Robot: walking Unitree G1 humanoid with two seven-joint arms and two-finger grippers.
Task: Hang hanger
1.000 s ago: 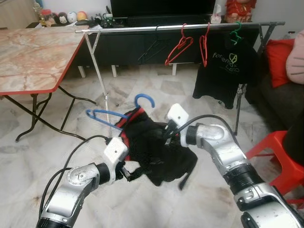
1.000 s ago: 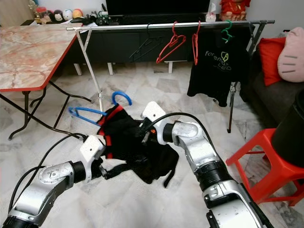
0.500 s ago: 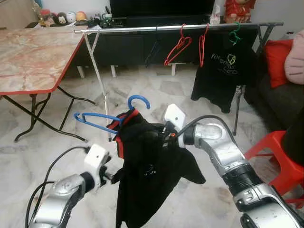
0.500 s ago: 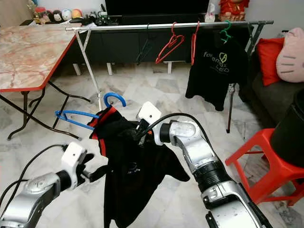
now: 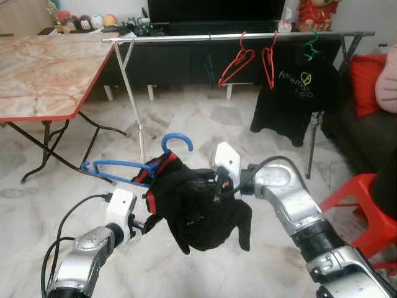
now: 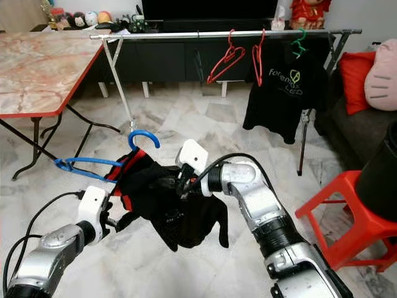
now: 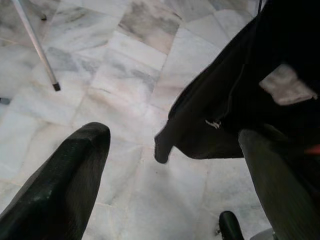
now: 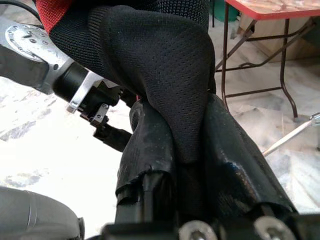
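Right gripper pinching black shirt over marble floor; left gripper spread

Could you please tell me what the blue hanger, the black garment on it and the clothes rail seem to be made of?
Blue hanger: probably plastic, with an even, saturated colour and a smooth rounded hook.
Black garment: a knitted sports mesh, likely synthetic; the right wrist view shows fine pinholes where the right hand pinches it.
Clothes rail: metal tube, silvery with bright glints.
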